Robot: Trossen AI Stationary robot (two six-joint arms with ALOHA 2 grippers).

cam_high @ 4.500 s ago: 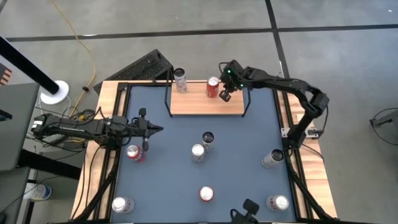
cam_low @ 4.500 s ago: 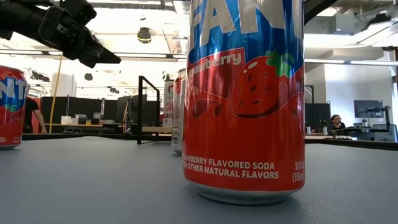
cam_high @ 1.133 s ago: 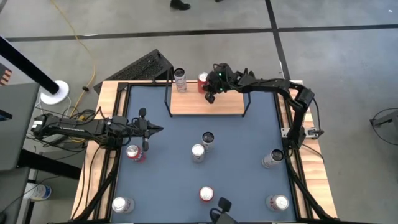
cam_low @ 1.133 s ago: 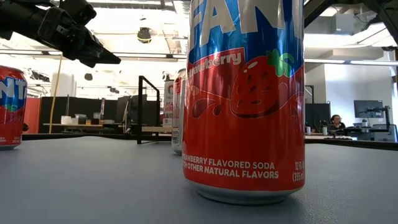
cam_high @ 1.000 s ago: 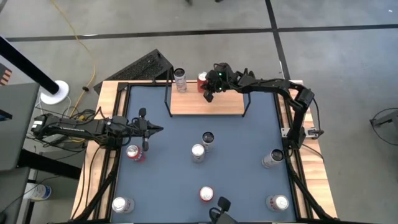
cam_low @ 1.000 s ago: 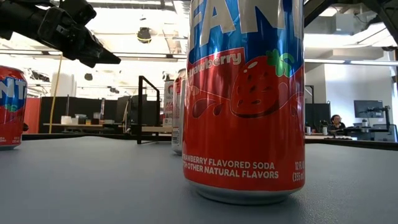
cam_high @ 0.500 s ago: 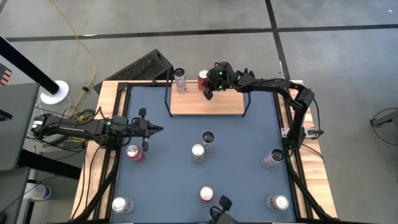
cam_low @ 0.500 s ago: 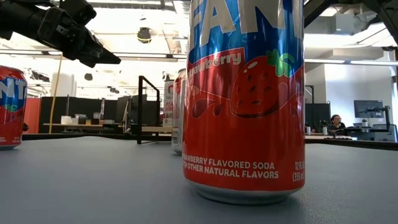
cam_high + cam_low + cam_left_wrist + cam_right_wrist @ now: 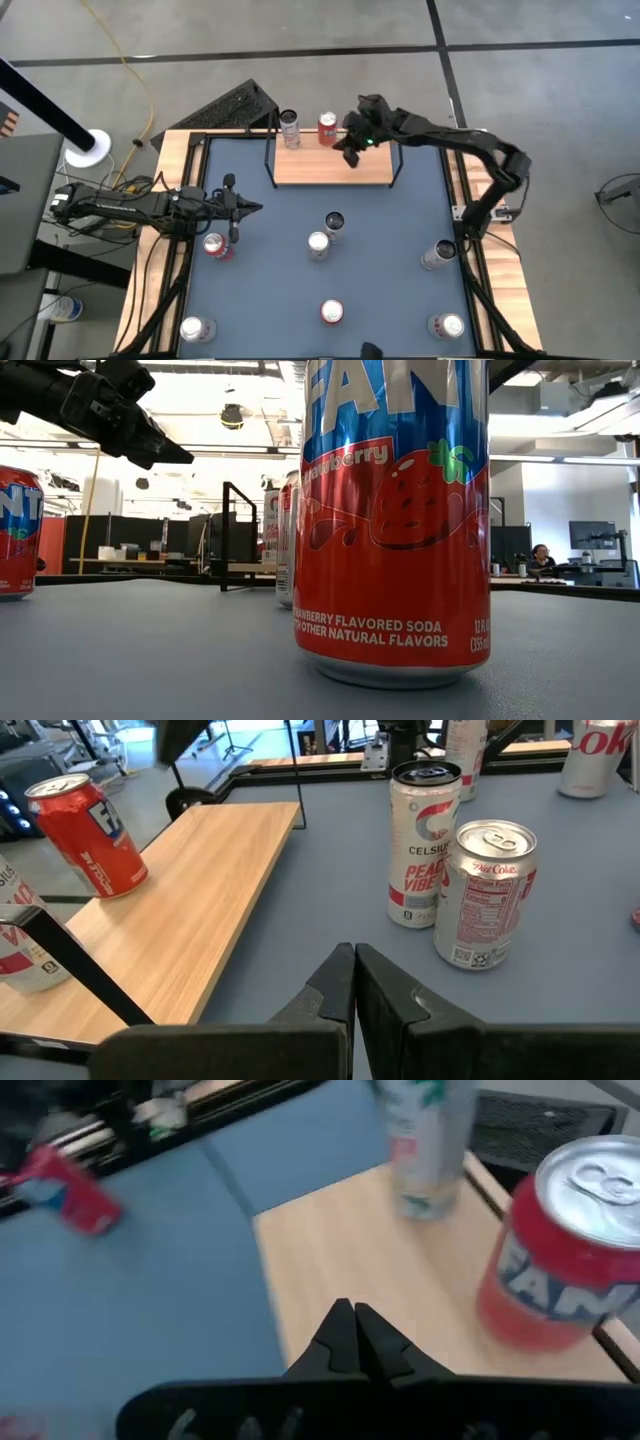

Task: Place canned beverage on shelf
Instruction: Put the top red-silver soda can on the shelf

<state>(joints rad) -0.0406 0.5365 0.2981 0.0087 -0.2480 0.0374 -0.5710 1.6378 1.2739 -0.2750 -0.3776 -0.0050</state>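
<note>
The right pincer (image 9: 353, 150) hangs over the shelf (image 9: 331, 166), its two fingers pressed together with nothing between them, just beside the red Fanta can (image 9: 327, 125). That can stands upright near the shelf's back edge, clear of the fingers, and the right wrist view shows it (image 9: 562, 1250) on the light wood, apart from the fingertips. Next to it on the shelf stands a silver can (image 9: 290, 127), upright, near the far-left corner post.

The left pincer (image 9: 250, 208) waits well above the blue worktop (image 9: 390, 290) on the left side, fingers clenched on nothing. Its wrist view looks past them at a Celsius can (image 9: 424, 844) and a Diet Coke can (image 9: 484, 894) standing just beside each other, mid-worktop.

More cans stand scattered across the worktop. In the low view a strawberry Fanta can (image 9: 397, 520) fills the foreground.
</note>
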